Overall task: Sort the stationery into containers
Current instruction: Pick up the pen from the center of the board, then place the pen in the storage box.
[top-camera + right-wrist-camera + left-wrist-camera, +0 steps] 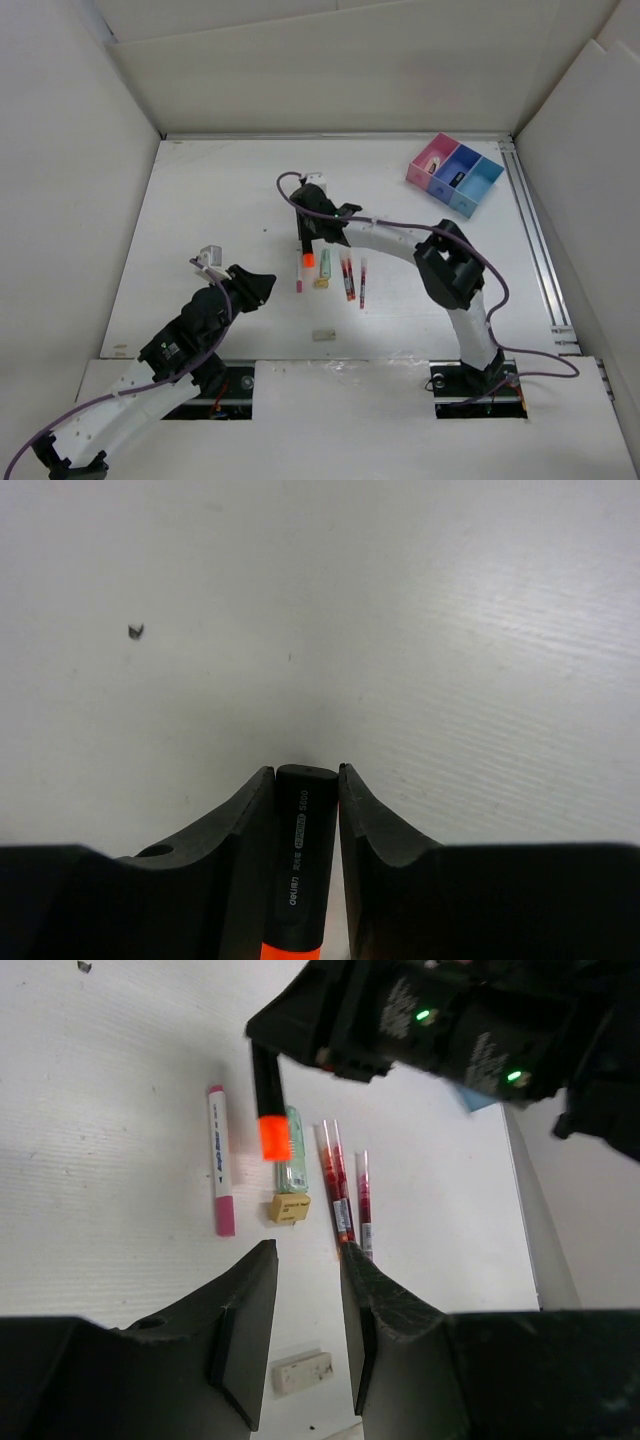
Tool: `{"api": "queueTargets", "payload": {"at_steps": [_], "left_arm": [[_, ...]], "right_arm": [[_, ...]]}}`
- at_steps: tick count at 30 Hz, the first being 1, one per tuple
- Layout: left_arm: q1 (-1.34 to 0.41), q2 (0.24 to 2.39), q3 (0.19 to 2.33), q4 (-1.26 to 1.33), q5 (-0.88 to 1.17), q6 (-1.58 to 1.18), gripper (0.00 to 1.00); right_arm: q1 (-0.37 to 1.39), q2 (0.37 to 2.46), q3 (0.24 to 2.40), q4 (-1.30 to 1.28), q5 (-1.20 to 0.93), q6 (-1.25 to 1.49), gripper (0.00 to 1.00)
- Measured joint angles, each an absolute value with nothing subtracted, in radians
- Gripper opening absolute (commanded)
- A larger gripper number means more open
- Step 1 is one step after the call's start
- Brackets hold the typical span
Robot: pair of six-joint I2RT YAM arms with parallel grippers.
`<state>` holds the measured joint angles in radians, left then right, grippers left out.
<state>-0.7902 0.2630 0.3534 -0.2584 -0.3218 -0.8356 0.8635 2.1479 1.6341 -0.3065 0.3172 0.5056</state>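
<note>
My right gripper (pixel 304 243) is shut on a black marker with an orange cap (pixel 307 257). In the right wrist view the marker's black barrel (pixel 305 850) sits pinched between the fingers of the right gripper (pixel 305 772). On the table beside it lie a white marker with pink ends (pixel 220 1160), a green eraser (pixel 291 1160), a yellow eraser (pixel 288 1208) and three red pens (pixel 335 1185). A beige eraser (pixel 302 1371) lies below my left gripper (pixel 308 1255), which is open and empty, near the table's front middle (pixel 262 288). The containers (pixel 455 173) stand at the back right.
The pink bin (pixel 432 160) and the dark blue bin (pixel 455 172) each hold a small item; the light blue bin (pixel 480 180) looks empty. White walls surround the table. A metal rail (pixel 535 240) runs along the right side.
</note>
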Motion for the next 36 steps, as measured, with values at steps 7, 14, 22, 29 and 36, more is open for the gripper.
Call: {"api": "queueTargets", "payload": {"at_steps": [7, 14, 22, 29, 36], "left_arm": [[-0.790, 0.265, 0.353, -0.257, -0.321, -0.831, 0.28], [-0.790, 0.307, 0.352, -0.227, -0.311, -0.821, 0.28], [-0.790, 0.430, 0.335, -0.181, -0.293, -0.808, 0.28], [-0.790, 0.503, 0.335, -0.145, -0.287, -0.797, 0.28], [-0.790, 0.528, 0.335, -0.112, -0.287, -0.789, 0.28]], "right_arm": [[0.654, 1.928, 1.589, -0.280, 0.237, 0.485, 0.20], [0.296, 1.857, 1.603, -0.277, 0.199, 0.419, 0.20], [0.047, 1.943, 1.691, -0.299, 0.102, 0.379, 0.20], [-0.104, 2.023, 1.751, -0.295, 0.046, 0.384, 0.21], [-0.175, 2.114, 1.795, -0.292, 0.043, 0.392, 0.22]]}}
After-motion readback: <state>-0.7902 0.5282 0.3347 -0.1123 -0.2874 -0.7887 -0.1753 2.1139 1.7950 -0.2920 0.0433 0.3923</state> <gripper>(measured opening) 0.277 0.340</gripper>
